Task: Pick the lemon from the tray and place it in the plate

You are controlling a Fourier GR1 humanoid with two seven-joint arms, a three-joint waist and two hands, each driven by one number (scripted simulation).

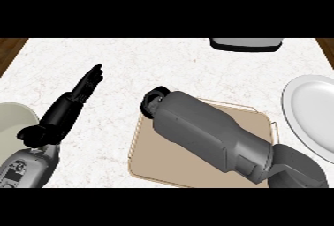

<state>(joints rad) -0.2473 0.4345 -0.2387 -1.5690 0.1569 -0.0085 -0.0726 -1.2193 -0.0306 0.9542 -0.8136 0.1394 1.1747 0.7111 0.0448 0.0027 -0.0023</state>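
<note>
At the far left edge we see part of a pale round dish on the white marbled table. Just beside it our left hand rises from its grey forearm, fingers straight and pressed together, pointing up and to the right over bare table and holding nothing.

Toward the middle lies the tan tray, its rim showing along the left and lower sides. Our right forearm stretches diagonally across it from the lower right, covering most of the tray's surface. The right hand sits at the tray's upper left corner, seen end-on from behind the wrist, so we cannot tell how its fingers are set. The lemon is not visible to us; the forearm and hand hide that part of the tray.

Further right, a dark-and-grey appliance is cut off by the top edge. At the right edge rests the white plate, just beside the tray and with nothing on its visible part.
</note>
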